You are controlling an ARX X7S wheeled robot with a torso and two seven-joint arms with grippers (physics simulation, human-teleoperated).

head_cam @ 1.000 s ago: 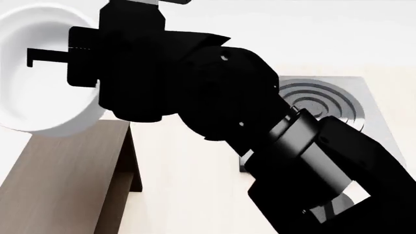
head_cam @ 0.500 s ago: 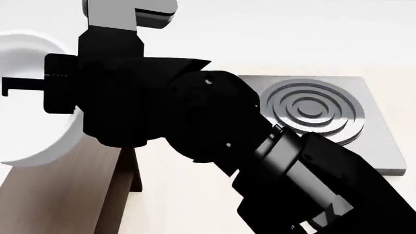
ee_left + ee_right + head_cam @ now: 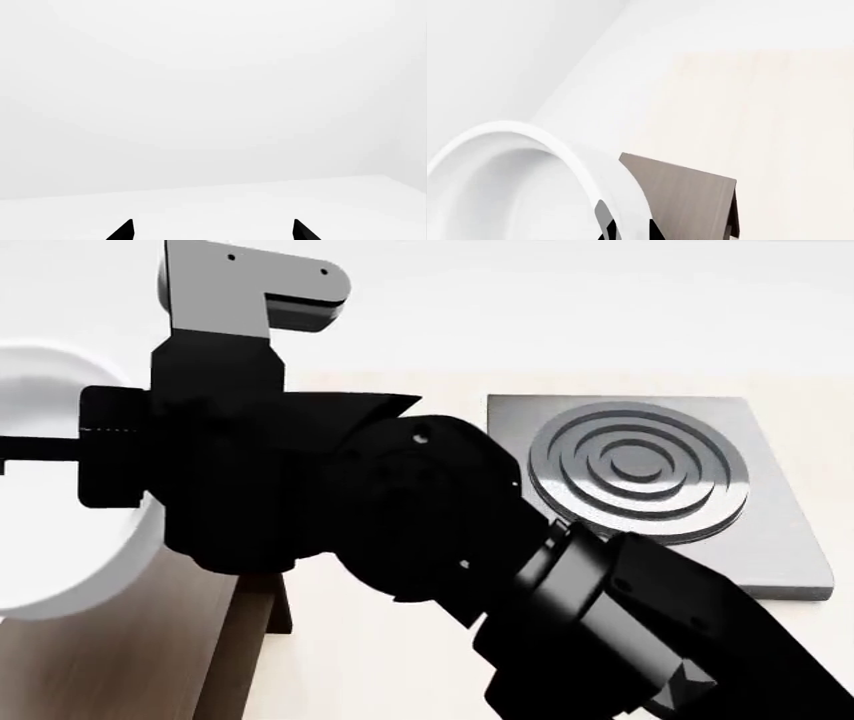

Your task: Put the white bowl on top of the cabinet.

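Well, the biggest thing before me is the right arm (image 3: 441, 560), a black bulk that reaches from the near right across to the far left and hides most of the pale table (image 3: 387, 660) beneath it. A grey bracket (image 3: 247, 285) stands up from its wrist section.

At the left sits the cabinet (image 3: 687, 200), dark brown with a wood grain, its flat top showing below the arm and its darker side facing right. Over on the far right of the table, well apart from the cabinet, lies a grey square stove plate (image 3: 641, 475) with raised rings.

The white bowl (image 3: 60, 490) is up at the far left edge of the head view, with its mouth facing up, held in the air above the cabinet's left part. In the right wrist view its thick rim curves across in front of the cabinet top, and the right gripper (image 3: 627, 230) pinches that rim, one finger inside the wall and one outside, jaws narrow upon it.

The left gripper (image 3: 212, 231) shows only as two black fingertips (image 3: 123, 231) set well apart, nothing between them, with plain white surroundings ahead.
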